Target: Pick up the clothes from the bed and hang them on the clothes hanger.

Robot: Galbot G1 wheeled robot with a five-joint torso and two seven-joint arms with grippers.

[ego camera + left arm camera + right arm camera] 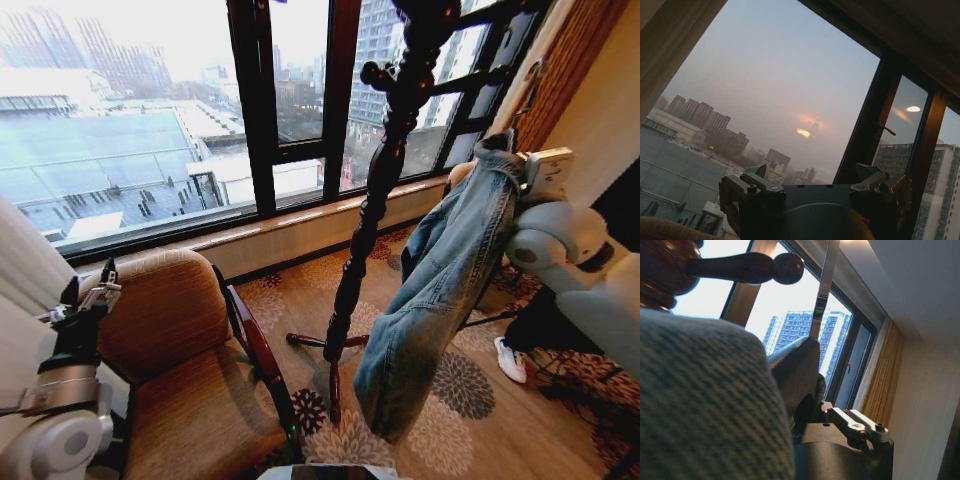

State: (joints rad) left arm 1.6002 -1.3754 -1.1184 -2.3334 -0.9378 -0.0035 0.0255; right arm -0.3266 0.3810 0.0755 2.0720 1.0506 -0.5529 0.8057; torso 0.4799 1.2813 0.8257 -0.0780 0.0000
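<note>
So on the far left the left gripper (90, 282) is parked, pointing up beside the armchair (180, 370). Its wrist view shows both fingers (752, 189) spread well apart with nothing between them, so it's released, just facing the window (150, 130) and the city skyline outside.

The brown armchair sits at the left edge of the carpet (470, 420), with its back toward the window sill.

In the middle there's a dark turned-wood coat stand (385, 170). Its feet are planted near the middle of the flowered carpet, and its pegs branch out at the top of the head view. One round-tipped peg (755, 267) shows up close in the right wrist view.

Just right of the stand hangs the denim jacket (440, 290). It's off the floor, draping down from up high, with its hem hanging above the carpet near the stand's feet. It's close to the pole, but I can't tell if it's touching.

The right gripper (505, 150) is at the jacket's top and clamped on the jacket, with the white right arm bent in from the right edge. From the wrist view, denim takes up the near side and one pale finger (860, 424) pokes out past it. A slim metal hook (822, 290) rises from the jacket's top toward that peg, though not on it as far as I can see. I can't make out whether the hanger itself is in the grip too.
</note>
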